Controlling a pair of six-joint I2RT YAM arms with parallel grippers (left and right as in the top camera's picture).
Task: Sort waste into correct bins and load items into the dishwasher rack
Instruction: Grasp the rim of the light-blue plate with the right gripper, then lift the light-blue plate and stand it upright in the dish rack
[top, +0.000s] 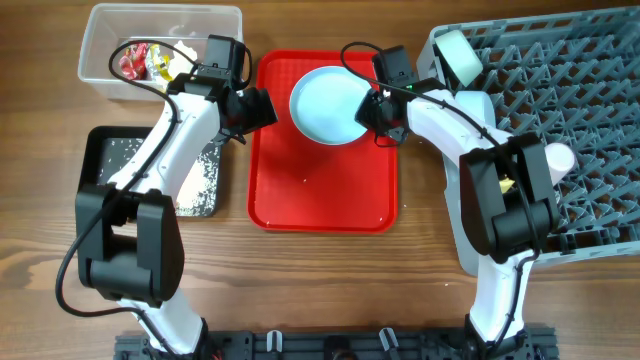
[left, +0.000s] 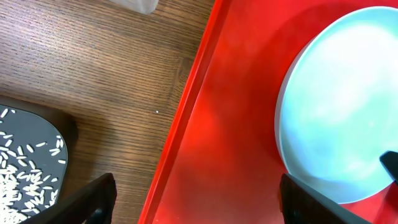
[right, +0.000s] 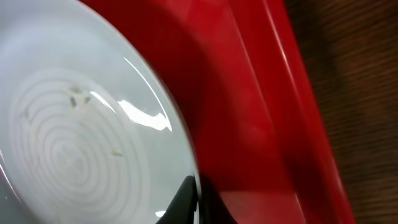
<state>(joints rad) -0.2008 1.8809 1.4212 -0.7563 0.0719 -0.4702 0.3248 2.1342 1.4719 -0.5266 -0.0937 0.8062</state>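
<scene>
my right gripper (top: 372, 108) is pinched shut on the right rim of the light blue plate (top: 328, 105), which lies in the far half of the red tray (top: 320, 205). my left gripper (top: 262, 105) hangs spread and holds nothing, over the tray's left edge.

risk: the hold is thin and at one edge only. on lifting, the glossy plate may pivot, slip out and drop. a few specks (right: 78, 93) on its face could fall off on the way to the dishwasher rack (top: 590, 120).
</scene>
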